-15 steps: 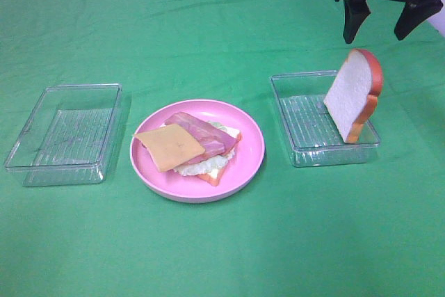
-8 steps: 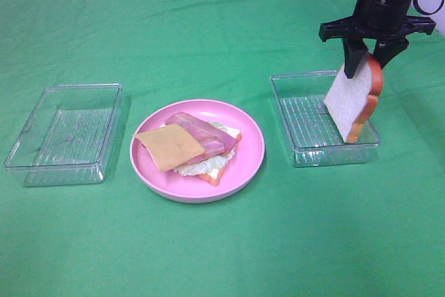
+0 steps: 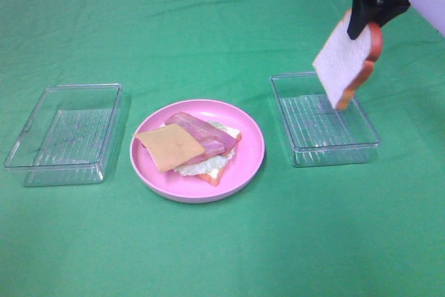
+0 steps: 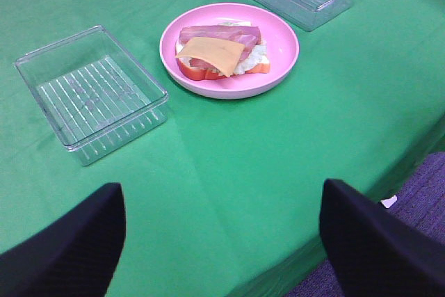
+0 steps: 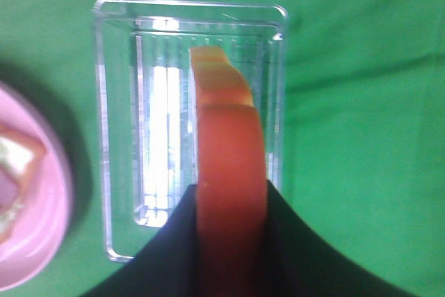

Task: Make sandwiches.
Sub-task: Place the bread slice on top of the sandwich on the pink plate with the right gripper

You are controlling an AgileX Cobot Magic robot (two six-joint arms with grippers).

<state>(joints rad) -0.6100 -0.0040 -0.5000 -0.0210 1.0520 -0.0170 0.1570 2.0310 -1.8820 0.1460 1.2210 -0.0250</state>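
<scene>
On the pink plate (image 3: 247,161) lies an open sandwich (image 3: 191,145): a bread slice with lettuce, pink bacon strips and a yellow cheese slice on top. It also shows in the left wrist view (image 4: 221,52). My right gripper (image 3: 368,26) is shut on the second bread slice (image 3: 345,60) and holds it edge-up in the air above the right clear tray (image 3: 330,145). The right wrist view shows the slice's orange crust (image 5: 228,193) between the fingers, over the tray (image 5: 111,137). My left gripper (image 4: 222,241) is open and empty, near the table's front edge.
An empty clear tray (image 3: 42,161) stands left of the plate and shows in the left wrist view (image 4: 28,78). Green cloth (image 3: 222,255) covers the table. The table's edge and purple floor (image 4: 410,206) show in the left wrist view.
My right gripper came down onto the bread slice leaning in the right tray, shut on its top edge and lifted it clear of the tray. The plate and sandwich stack stayed put.
</scene>
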